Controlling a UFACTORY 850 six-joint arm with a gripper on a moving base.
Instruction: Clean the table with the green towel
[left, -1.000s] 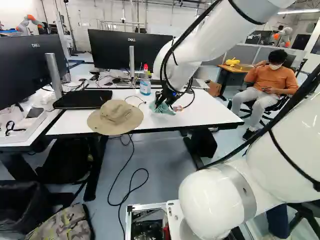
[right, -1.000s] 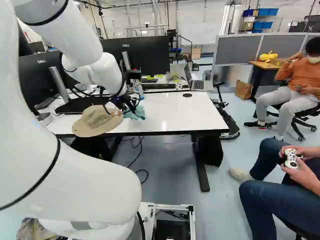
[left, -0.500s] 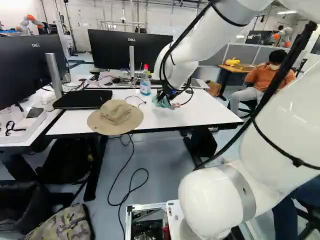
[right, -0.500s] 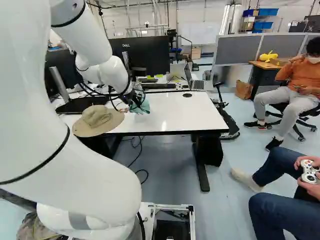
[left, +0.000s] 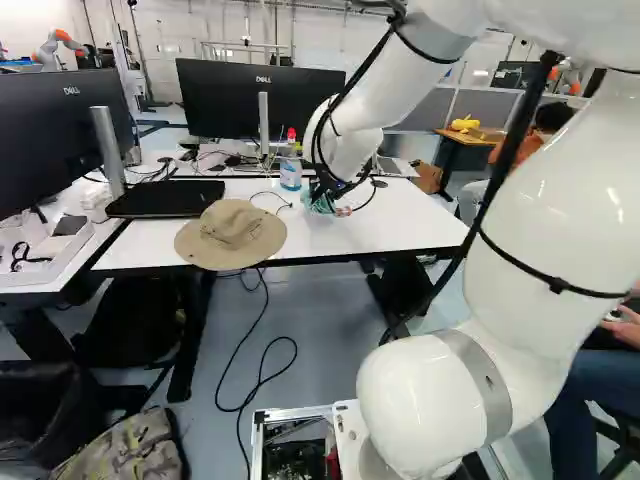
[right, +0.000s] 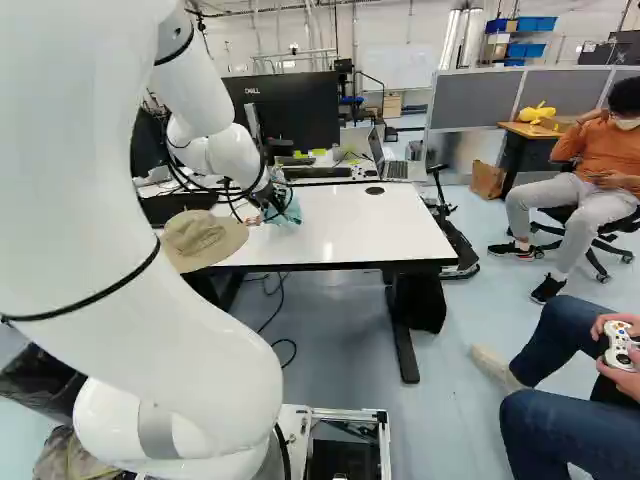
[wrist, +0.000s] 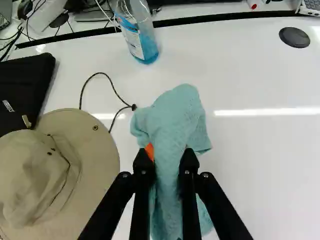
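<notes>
In the left base view my gripper (left: 322, 196) is over the white table (left: 410, 228), pointing down, right of the tan hat. The wrist view shows the gripper (wrist: 169, 154) shut on the green towel (wrist: 176, 112), its bunched cloth squeezed between both fingers. The pale green cloth spreads ahead of the fingertips and hangs back between and under them. An orange pad shows at one finger. Whether the towel's underside lies flat on the tabletop is hidden.
Close beside the towel lies the tan hat (wrist: 37, 172) with its cord. A bottle with blue liquid (wrist: 140, 37) stands beyond the towel. A black case (left: 165, 198), monitors (left: 262, 100) and a laptop (right: 395, 165) are around. Another robot (left: 60, 45) stands far back.
The arm has reached farther out over the table, carrying the gripped towel slightly away from the base and from the hat. Its large links have swung; the base and hat have stayed put.
</notes>
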